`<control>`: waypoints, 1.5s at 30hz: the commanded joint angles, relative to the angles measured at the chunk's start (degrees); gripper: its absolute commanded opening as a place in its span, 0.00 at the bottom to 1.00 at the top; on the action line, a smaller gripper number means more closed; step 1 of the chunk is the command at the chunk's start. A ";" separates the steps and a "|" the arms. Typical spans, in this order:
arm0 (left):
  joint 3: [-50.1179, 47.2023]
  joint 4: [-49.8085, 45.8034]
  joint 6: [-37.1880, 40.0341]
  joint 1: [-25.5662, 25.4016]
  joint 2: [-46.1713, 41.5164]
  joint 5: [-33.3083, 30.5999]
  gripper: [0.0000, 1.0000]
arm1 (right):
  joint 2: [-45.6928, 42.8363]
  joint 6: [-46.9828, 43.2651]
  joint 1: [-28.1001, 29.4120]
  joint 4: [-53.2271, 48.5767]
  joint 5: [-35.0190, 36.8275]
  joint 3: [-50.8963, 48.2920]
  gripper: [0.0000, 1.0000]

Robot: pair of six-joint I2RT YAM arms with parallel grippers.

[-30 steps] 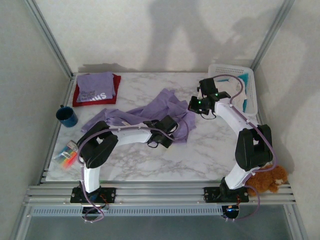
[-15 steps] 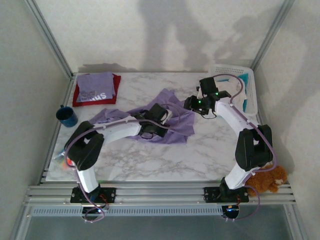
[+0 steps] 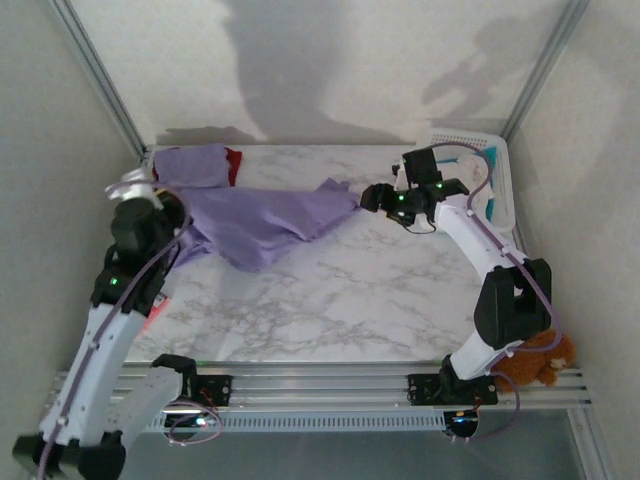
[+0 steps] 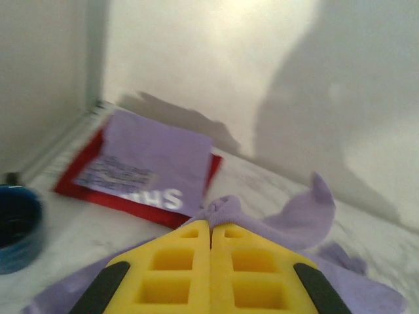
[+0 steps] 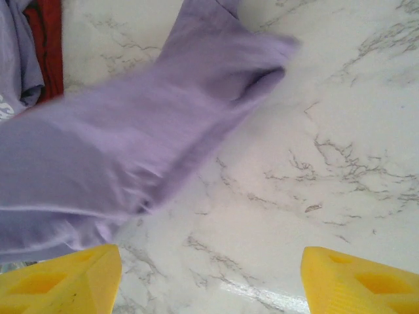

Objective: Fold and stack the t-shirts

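right now your plain lavender t-shirt [image 3: 265,215] stretches across the left half of the surface [image 3: 380,290], one edge pinched in the closed left end effector [image 4: 210,226]. its far tip lies just beside the right end effector [image 3: 366,197], jaws wide apart, holding nothing. at the back-left corner you see the lettered lavender t-shirt [image 4: 147,157] folded on the red t-shirt [image 4: 85,193].

The marble table [image 3: 380,290] is viewed by the top external camera from above and behind the arm bases [image 3: 445,385], with the whole tabletop taken in. The left wrist view is taken low and close over its own yellow fingers [image 4: 177,275], faced toward the far left corner, while the right wrist view is aimed steeply down at the tabletop from close by. The plain lavender shirt [image 3: 260,215] and the lettered shirt [image 4: 150,163] on the red shirt [image 4: 131,203] are shared by all three views.
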 commanded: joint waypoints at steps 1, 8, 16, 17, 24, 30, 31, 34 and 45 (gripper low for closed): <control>-3.97 -3.00 -2.46 5.29 -2.84 -2.41 0.00 | 3.84 1.25 1.42 1.14 -1.13 1.01 0.73; -7.98 -4.58 -2.20 14.02 -0.48 10.12 0.00 | 12.85 2.87 3.06 1.79 -0.92 6.93 0.72; -10.70 -4.19 -1.85 17.22 2.52 16.77 0.00 | 26.44 -2.33 6.93 -7.92 3.95 27.92 0.67; -11.17 -4.05 -1.85 17.38 2.49 17.13 0.00 | 28.55 -3.43 7.40 -9.42 5.12 31.38 0.66; -12.15 -4.38 -1.85 17.96 3.40 20.08 0.00 | 44.29 -4.94 7.95 -20.63 7.77 52.70 0.64; -9.66 -3.09 -2.11 18.26 7.78 24.95 0.00 | 46.52 -4.30 9.71 -19.86 6.04 50.30 0.60; -9.18 -2.56 -2.28 18.23 8.70 25.72 0.00 | 46.40 -4.17 9.71 -19.51 5.98 49.53 0.54; -7.43 -0.74 -2.89 18.10 11.79 28.54 0.00 | 44.52 -4.74 9.71 -17.86 6.85 47.61 0.22; 8.97 -4.96 0.79 18.62 19.34 29.13 0.00 | 24.45 -10.58 5.68 -21.05 17.82 43.23 0.00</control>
